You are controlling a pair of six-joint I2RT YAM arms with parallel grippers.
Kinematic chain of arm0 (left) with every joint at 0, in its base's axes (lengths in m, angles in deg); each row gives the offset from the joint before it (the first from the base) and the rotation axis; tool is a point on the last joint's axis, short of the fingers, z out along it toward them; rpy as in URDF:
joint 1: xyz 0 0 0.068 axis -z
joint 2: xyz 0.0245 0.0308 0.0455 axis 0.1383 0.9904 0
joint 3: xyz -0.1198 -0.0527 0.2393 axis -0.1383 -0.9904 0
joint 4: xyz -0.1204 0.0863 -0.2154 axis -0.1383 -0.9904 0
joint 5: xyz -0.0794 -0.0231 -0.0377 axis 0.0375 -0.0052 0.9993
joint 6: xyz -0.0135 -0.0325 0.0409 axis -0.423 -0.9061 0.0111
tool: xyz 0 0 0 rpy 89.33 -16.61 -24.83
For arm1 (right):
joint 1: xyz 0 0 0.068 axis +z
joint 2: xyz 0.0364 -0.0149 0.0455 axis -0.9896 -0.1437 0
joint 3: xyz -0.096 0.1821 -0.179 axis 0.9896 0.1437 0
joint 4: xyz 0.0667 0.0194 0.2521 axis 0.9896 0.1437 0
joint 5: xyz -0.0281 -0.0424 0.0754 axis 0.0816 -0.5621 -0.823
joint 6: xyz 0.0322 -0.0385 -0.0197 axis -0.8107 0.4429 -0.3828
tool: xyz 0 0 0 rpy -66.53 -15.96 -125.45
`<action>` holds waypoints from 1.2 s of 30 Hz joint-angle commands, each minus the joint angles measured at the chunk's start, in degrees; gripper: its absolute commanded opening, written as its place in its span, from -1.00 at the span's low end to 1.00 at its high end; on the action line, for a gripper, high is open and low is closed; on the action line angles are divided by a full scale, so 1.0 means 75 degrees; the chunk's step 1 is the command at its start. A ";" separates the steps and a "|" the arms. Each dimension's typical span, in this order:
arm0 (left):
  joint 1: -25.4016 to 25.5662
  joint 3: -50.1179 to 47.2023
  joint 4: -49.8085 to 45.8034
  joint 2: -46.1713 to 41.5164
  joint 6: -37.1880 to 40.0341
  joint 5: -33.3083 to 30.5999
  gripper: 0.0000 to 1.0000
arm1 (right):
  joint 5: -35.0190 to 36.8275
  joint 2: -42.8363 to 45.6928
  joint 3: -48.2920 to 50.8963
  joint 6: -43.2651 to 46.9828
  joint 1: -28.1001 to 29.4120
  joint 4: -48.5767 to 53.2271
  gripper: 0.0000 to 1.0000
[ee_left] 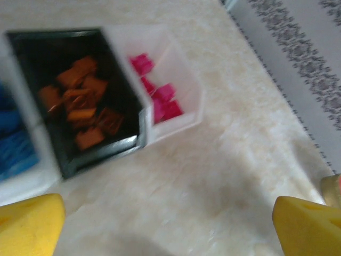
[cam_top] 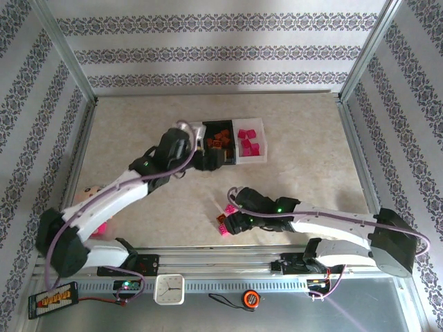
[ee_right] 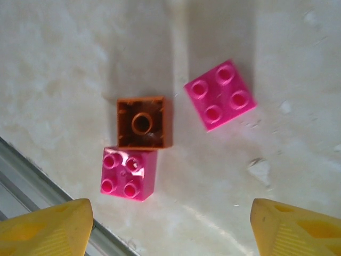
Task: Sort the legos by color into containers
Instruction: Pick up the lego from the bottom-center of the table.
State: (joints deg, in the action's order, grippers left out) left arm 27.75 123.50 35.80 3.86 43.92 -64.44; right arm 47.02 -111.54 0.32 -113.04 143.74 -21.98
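Three legos point(cam_top: 224, 220) lie loose on the table point(ee_right: 287, 160) near its near edge, right of centre, below the right hand point(ee_right: 170, 229): an orange-brown lego point(ee_right: 144, 121) turned over so its hollow underside faces up, a pink lego point(ee_right: 128, 173) studs-up and touching one edge of it, and a second pink lego point(ee_right: 219, 95) studs-up a little apart on the other side. The right hand is spread wide above them, its yellow fingertips point(ee_right: 45, 226) well apart and holding nothing. The containers point(cam_top: 261, 124) sit in a row toward the far middle of the table: the black bin point(ee_left: 104, 153) holds a heap of orange-brown bricks point(ee_left: 80, 114), the white bin point(ee_left: 178, 124) on its right holds pink bricks point(ee_left: 162, 101), and the white bin point(ee_left: 26, 181) on its left holds blue ones point(ee_left: 16, 144), blurred. The left hand point(ee_left: 168, 229) hangs at the near side of the containers, fingers wide open and empty
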 commanded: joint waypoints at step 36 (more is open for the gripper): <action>-0.0120 -0.3303 -0.1368 -0.4454 -0.1234 -0.1516 0.99 | 0.0182 -0.0813 -0.1989 0.0589 0.0523 0.0461 -0.47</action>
State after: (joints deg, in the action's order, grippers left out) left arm 27.56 98.80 26.44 -29.43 34.98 -76.14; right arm 47.98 -121.09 -11.99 -110.96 150.78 -21.26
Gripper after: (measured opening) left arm 0.997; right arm 0.290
